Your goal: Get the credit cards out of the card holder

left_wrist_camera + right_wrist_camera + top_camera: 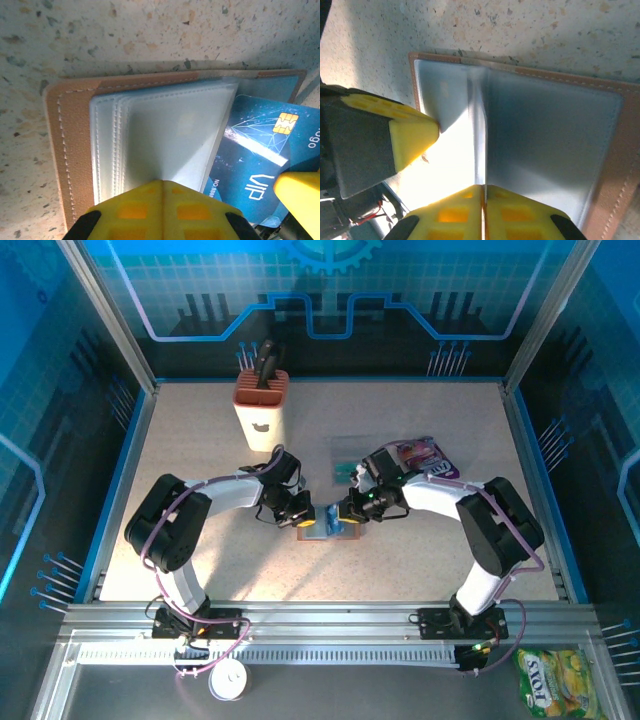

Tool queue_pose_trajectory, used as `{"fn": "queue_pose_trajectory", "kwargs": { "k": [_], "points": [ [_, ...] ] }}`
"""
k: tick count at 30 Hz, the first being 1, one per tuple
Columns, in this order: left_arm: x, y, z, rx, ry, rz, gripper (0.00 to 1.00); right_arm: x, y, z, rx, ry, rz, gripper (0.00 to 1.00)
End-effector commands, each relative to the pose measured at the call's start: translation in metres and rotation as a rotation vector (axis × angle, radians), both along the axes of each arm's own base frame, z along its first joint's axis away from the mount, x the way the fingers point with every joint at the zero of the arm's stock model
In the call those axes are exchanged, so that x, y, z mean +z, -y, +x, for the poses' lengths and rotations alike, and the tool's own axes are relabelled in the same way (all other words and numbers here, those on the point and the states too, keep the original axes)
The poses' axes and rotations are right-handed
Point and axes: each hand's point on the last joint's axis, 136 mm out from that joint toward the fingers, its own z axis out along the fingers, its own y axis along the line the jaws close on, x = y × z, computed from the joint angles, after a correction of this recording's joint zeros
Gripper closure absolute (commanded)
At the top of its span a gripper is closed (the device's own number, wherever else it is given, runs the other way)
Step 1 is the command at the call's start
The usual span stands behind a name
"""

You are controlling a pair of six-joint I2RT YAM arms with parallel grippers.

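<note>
The card holder (318,533) lies open on the table; its brown cover (70,150) and blue-grey inner pockets (550,145) show in both wrist views. A teal-blue credit card (260,150) marked VIP sticks out of a pocket to the right. My left gripper (163,183) is shut, and its tip presses on the clear pocket leaves (165,135). The same gripper's yellow finger (412,135) rests on the holder's left half. My right gripper (484,188) is closing on a thin sheet seen edge-on (480,125), which looks like that card. One of its yellow fingers (300,200) sits at the card's lower corner.
A beige block (261,405) holding dark utensils stands at the back left. Behind the right arm lie a clear plastic tray (350,453) and a purple snack packet (420,453). A green-yellow packet (550,680) lies off the table, front right.
</note>
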Motion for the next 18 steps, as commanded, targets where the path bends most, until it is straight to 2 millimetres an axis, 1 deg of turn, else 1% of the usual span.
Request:
{"fn": "queue_pose_trajectory", "kwargs": {
  "k": [1, 8, 11, 15, 18],
  "points": [
    [0.006, -0.002, -0.006, 0.011, -0.002, -0.003, 0.93, 0.016, 0.009, 0.005, 0.039, 0.057, -0.053, 0.9],
    [0.008, 0.002, -0.005, 0.019, 0.0, -0.026, 0.93, 0.032, 0.022, 0.008, 0.136, 0.164, -0.138, 0.94],
    [0.012, 0.002, -0.004, 0.021, 0.008, -0.032, 0.93, 0.039, 0.027, 0.012, 0.2, 0.228, -0.185, 0.94],
    [0.015, 0.003, -0.003, 0.017, 0.012, -0.03, 0.92, 0.048, 0.038, 0.02, 0.348, 0.343, -0.283, 0.95],
    [0.018, 0.004, -0.001, 0.015, 0.02, -0.033, 0.91, 0.055, 0.048, 0.03, 0.456, 0.449, -0.371, 0.99]
  ]
}}
